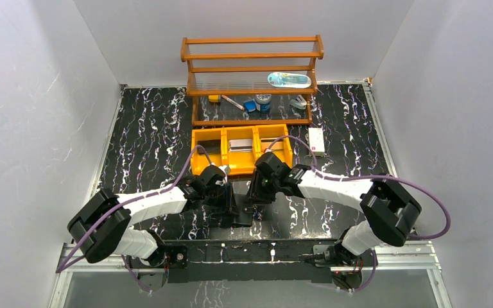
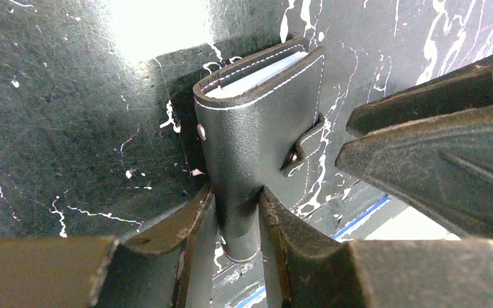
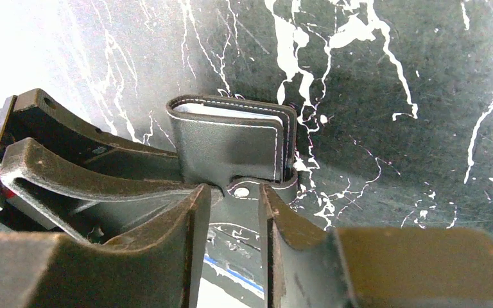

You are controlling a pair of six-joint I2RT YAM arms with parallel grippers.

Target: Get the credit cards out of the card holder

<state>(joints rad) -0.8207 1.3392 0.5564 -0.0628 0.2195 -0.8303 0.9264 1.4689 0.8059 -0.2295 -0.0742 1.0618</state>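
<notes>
The black card holder is folded shut and stands on edge over the dark marble table. My left gripper is shut on its folded spine. Pale edges of the credit cards show in its open top. In the right wrist view the card holder faces me, and its strap tab with a metal snap lies at the tips of my right gripper, whose jaws stand apart. From above, both grippers meet over the card holder, the left gripper on one side and the right gripper on the other.
A yellow three-compartment bin sits just behind the grippers. Behind it stands a wooden shelf with small items on it. A white box lies right of the bin. White walls close in the left, right and back.
</notes>
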